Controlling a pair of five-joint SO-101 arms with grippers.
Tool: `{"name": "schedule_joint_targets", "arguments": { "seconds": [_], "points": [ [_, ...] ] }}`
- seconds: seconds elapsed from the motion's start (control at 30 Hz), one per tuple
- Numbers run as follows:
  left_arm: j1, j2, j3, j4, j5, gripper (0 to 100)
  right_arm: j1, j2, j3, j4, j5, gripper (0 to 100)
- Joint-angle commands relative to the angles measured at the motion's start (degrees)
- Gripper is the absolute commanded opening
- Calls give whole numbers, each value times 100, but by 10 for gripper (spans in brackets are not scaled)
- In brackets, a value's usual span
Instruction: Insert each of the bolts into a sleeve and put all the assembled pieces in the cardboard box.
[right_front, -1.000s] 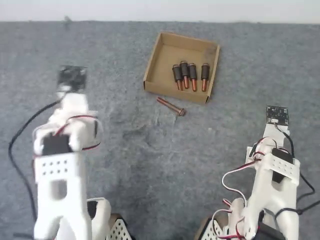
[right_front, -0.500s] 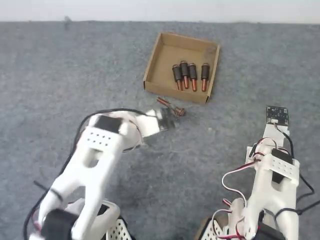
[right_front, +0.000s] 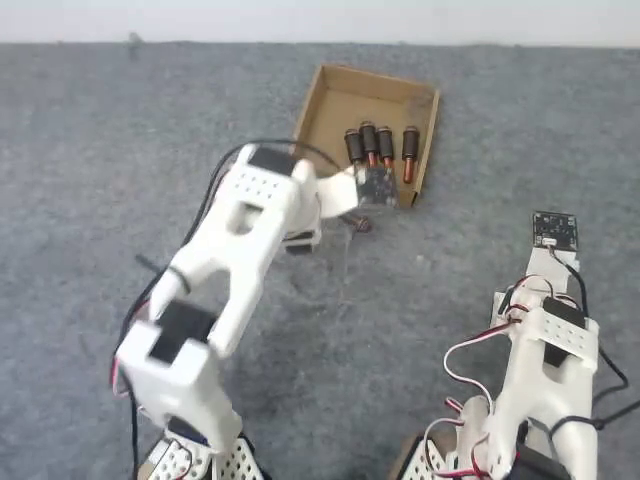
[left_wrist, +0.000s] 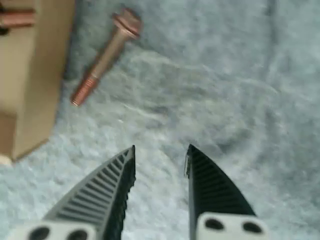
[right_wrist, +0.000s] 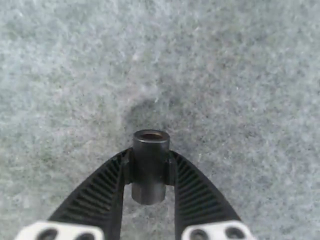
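**Left end effector open short of the loose bolt; right end effector holds the sleeve**

1. Left end effector: the fingers are apart and nothing is between them. It hangs above the table, just outside the near wall of the box.
2. Bolt: it lies flat on the table, ahead of the left fingertips and offset toward the pale finger's side. It is near them but not touching.
3. Bolt axis: the shank runs obliquely to the line along which the fingers close. The threaded tip points back toward the end effector and lies just beside the box wall. The flanged head is the far end.
4. Right end effector: it is clamped on a black sleeve, with the open bore facing away from the table. It is well apart from the bolt, so the left arm is the nearer one.
5. Box contents: four assembled pieces lie side by side inside.

Judgement: the next move probably requires the left end effector to advance and shift toward the pale finger's side. It probably also needs to rotate so that the fingers straddle the shank crosswise. The box wall is close to the threaded tip, so a grasp nearer the head leaves more clearance.
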Motion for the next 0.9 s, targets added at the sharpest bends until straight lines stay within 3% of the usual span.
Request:
{"name": "schedule_joint_targets", "arguments": {
  "seconds": [0.0, 0.47, 0.87],
  "points": [
    [167, 1020, -1921, 633, -53, 158, 48, -251, -26, -110, 141, 9],
    [677, 3393, -5077, 1662, -44, 156, 48, -251, -18, -84, 316, 9],
    [914, 4642, -6484, 1697, 185, 155, -40, -251, -18, -66, 457, 8]
  ]
}}
